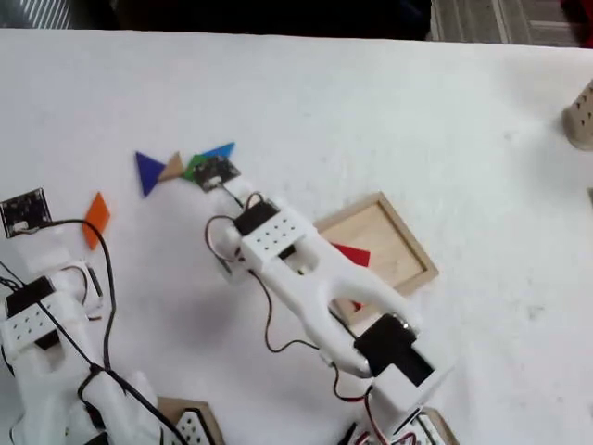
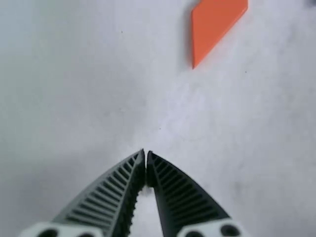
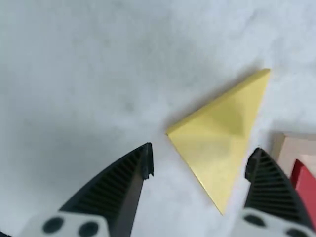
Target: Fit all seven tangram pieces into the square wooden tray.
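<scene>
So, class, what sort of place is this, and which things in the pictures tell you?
Probably a robotics lab or workshop bench. Two white robot arms sit at a white table, beside a square wooden tray and flat coloured tangram pieces laid out as a test task.

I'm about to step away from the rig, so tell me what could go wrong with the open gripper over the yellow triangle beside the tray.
The right gripper stands open around the thin yellow triangle; closing could push it along the table instead of lifting it. One finger is close to the tray corner and might catch its rim or jolt the red piece inside.
</scene>
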Tool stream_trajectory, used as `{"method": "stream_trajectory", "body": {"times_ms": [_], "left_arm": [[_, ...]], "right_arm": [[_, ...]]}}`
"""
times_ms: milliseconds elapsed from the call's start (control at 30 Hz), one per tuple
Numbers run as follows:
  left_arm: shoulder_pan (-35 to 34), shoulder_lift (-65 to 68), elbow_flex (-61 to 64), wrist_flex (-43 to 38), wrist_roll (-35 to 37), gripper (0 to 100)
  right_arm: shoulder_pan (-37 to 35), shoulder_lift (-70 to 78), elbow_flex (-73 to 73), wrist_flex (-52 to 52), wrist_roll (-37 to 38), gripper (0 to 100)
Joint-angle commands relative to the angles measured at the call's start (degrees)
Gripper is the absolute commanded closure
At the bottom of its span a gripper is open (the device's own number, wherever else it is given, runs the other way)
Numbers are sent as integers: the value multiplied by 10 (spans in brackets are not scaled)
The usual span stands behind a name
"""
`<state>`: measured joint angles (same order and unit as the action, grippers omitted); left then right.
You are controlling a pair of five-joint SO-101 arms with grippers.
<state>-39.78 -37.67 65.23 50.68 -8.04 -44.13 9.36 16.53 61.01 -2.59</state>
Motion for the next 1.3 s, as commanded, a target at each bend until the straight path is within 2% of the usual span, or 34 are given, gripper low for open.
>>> {"method": "stream_trajectory", "body": {"times_ms": [0, 200, 1067, 1267], "left_arm": [[8, -15, -4, -12, -6, 976], [8, -15, -4, -12, -6, 976], [8, -15, -2, -12, -6, 976], [8, -15, -2, -11, -7, 976]], "right_arm": [[-9, -14, 3, -25, 11, 701], [-7, 50, -2, -38, 12, 701], [12, 103, -62, 35, 38, 702], [14, 174, -154, 102, 37, 831]]}}
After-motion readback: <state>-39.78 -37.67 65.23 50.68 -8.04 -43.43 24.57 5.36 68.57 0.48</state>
